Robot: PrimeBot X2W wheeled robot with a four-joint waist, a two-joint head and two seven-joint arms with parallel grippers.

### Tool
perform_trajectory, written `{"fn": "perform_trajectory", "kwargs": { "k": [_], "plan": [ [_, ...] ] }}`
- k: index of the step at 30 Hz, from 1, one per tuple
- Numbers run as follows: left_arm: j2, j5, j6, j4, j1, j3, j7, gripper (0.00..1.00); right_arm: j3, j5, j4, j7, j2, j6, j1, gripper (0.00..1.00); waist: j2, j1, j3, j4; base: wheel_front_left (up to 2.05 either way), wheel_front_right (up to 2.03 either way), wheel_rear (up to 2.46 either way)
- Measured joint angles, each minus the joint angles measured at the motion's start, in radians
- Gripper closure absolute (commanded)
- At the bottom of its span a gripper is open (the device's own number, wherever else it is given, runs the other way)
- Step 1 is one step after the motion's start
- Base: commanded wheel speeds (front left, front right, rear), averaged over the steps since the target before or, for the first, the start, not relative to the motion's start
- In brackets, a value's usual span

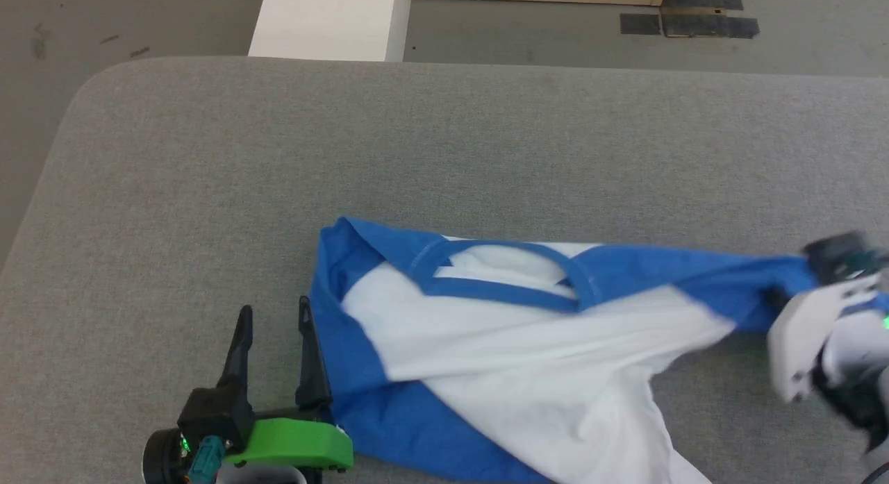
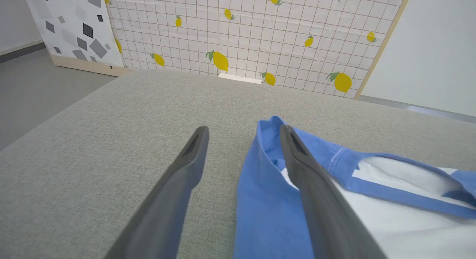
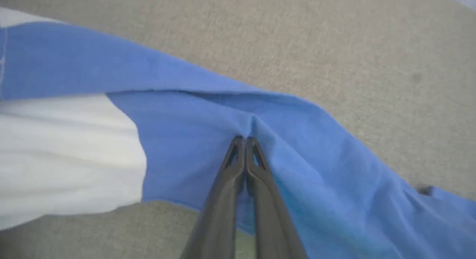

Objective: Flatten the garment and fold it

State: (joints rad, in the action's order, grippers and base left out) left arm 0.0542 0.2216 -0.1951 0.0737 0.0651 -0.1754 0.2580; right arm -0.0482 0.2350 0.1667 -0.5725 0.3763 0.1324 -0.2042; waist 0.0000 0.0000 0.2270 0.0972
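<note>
Right wrist view: right gripper (image 3: 245, 140) pinches the garment's (image 3: 208, 117) blue sleeve (to stretch it flat); left gripper (image 1: 274, 317) waits, fingers spread.

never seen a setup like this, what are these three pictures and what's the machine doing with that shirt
It is a two-armed robot seen through three cameras: one on its head looking down, one on each wrist looking along that arm's dark fingers. A white and blue T-shirt lies crumpled on a grey padded surface. The right gripper is shut, pinching a blue sleeve. The left gripper is open beside the shirt's other edge, one finger over the blue cloth, holding nothing.
</note>
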Motion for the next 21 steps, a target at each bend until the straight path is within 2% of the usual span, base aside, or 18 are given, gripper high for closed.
{"fn": "perform_trajectory", "kwargs": {
  "k": [5,10,12,13,14,15,19,21],
  "plan": [
    [-0.001,0.010,0.001,-0.004,-0.003,-0.017,0.000,0.00,0.122,-0.049,0.037,0.040,0.077,0.000,-0.093,1.00,0.0000,0.0000,0.010,-0.007,0.00,0.00,0.00],
    [-0.001,0.012,0.007,-0.012,-0.015,-0.029,0.000,0.00,0.209,-0.090,0.098,0.074,0.147,0.000,-0.102,1.00,0.0000,0.0000,0.038,-0.004,0.00,0.00,0.00],
    [-0.001,0.012,0.009,-0.017,-0.024,-0.031,0.000,0.00,0.229,-0.106,0.136,0.097,0.156,0.000,-0.102,1.00,0.0000,0.0000,0.051,-0.002,0.00,0.00,0.00],
    [-0.001,0.012,0.009,-0.019,-0.029,-0.033,0.000,0.00,0.234,-0.112,0.158,0.108,0.153,0.000,-0.101,0.78,0.0000,0.0000,0.058,-0.002,0.00,0.00,0.00],
    [-0.001,0.012,0.009,-0.021,-0.033,-0.034,0.000,0.00,0.239,-0.113,0.178,0.118,0.147,0.000,-0.101,0.51,0.0000,0.0000,0.064,-0.002,0.00,0.00,0.00],
    [-0.001,0.013,0.009,-0.023,-0.037,-0.036,0.000,0.00,0.245,-0.113,0.196,0.126,0.136,0.000,-0.101,0.00,0.0000,0.0000,0.069,-0.001,0.00,0.00,0.00],
    [-0.001,0.017,0.009,-0.034,-0.058,-0.037,0.000,0.00,0.216,-0.094,0.248,0.152,0.085,0.000,-0.102,0.00,0.0000,0.0000,0.081,-0.011,0.00,0.00,0.00],
    [-0.001,0.018,0.009,-0.041,-0.058,-0.037,0.000,0.00,0.190,-0.062,0.240,0.143,0.086,-0.001,-0.104,0.00,0.0000,0.0000,0.078,-0.019,0.00,0.00,0.00]
  ]
}}
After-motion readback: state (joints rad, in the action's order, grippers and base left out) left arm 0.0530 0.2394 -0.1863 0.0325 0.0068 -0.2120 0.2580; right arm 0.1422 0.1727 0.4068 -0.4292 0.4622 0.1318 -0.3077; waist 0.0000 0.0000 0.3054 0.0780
